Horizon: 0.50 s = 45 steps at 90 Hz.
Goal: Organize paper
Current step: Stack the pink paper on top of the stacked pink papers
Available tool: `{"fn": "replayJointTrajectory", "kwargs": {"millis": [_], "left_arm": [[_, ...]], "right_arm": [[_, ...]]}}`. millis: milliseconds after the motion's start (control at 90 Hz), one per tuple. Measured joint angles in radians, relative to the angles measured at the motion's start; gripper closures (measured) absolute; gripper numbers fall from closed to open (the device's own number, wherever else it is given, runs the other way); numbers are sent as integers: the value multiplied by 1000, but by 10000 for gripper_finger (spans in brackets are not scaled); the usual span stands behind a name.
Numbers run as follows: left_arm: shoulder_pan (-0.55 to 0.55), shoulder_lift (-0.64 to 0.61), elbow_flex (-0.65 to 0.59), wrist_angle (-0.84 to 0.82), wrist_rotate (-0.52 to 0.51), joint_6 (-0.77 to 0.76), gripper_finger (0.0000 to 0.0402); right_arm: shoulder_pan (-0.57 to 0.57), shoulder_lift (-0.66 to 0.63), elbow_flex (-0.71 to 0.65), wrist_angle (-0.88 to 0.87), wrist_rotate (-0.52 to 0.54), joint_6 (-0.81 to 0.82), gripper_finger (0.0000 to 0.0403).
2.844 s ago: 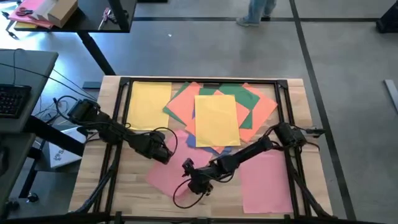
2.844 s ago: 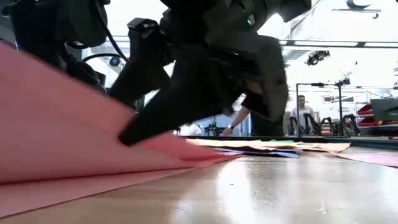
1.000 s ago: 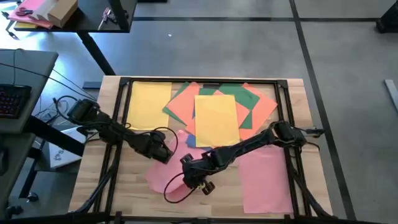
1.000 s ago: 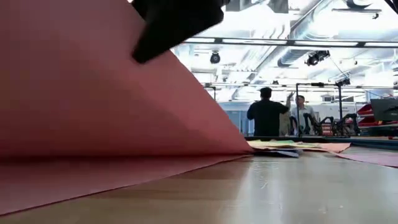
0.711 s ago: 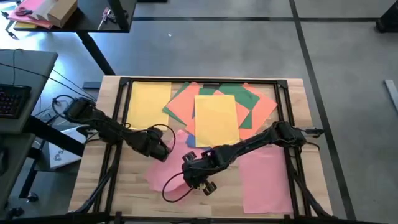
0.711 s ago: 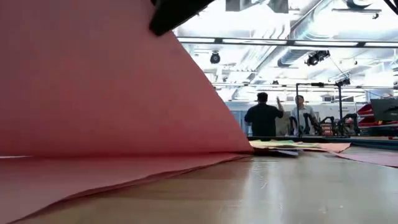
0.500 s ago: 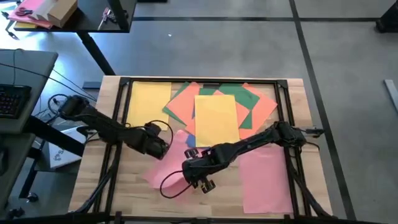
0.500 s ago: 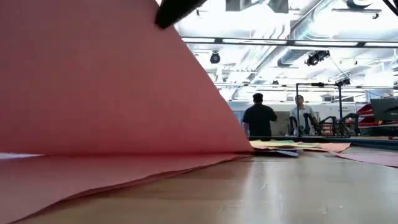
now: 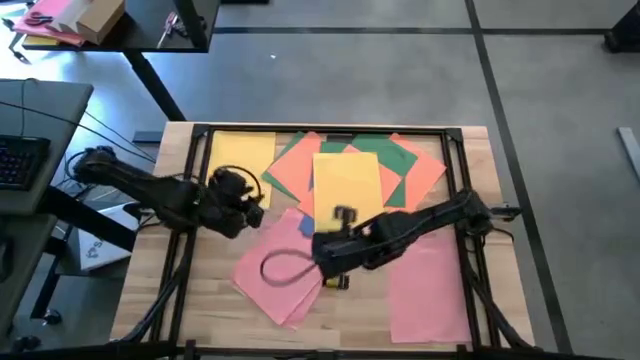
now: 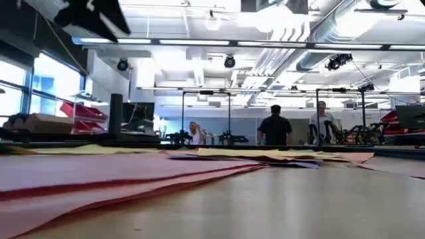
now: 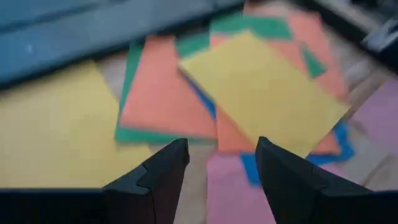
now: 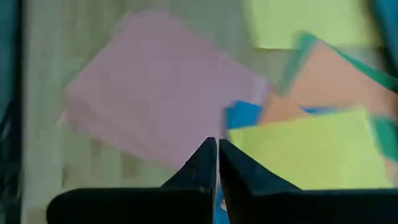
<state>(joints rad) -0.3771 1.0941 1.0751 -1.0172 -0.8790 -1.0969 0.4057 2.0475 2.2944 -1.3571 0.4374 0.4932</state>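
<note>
Paper: from above, a pink stack (image 9: 275, 272) lies flat just beside the right gripper (image 9: 322, 262); a yellow sheet (image 9: 348, 190) tops the pile beyond. Left wrist view: the left gripper (image 11: 219, 163) hangs with fingers spread, empty. Right wrist view: fingers pressed together, holding nothing.

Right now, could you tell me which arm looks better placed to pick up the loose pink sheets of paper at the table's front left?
Probably the right: the right gripper, fingers shut, hangs beside the pink sheets of paper. The left gripper, open, sits farther back near the yellow sheet.
</note>
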Motion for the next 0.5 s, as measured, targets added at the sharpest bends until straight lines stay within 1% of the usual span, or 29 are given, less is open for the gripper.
{"fn": "replayJointTrajectory", "kwargs": {"millis": [33, 122, 200, 289, 356, 433, 500], "left_arm": [[0, -13, 13, 1, -27, 37, 222], [0, -38, 23, 1, -94, 119, 222], [10, -45, 15, -9, -100, 142, 222], [21, -42, -11, -34, -19, 143, 222], [24, -29, -45, -45, 47, 121, 222], [20, -14, -104, -45, 141, 81, 222], [13, 2, -158, -43, 229, 35, 222]], "right_arm": [[0, -5, 1, 0, 3, 28, 403], [7, -8, -1, 7, -10, 40, 403], [15, 6, -1, 39, -33, 0, 403], [31, 36, -1, 42, -20, -42, 403], [49, 63, -2, 50, 23, -99, 403], [65, 89, -2, 92, 39, -222, 403], [71, 113, -2, 141, 17, -309, 402]]}}
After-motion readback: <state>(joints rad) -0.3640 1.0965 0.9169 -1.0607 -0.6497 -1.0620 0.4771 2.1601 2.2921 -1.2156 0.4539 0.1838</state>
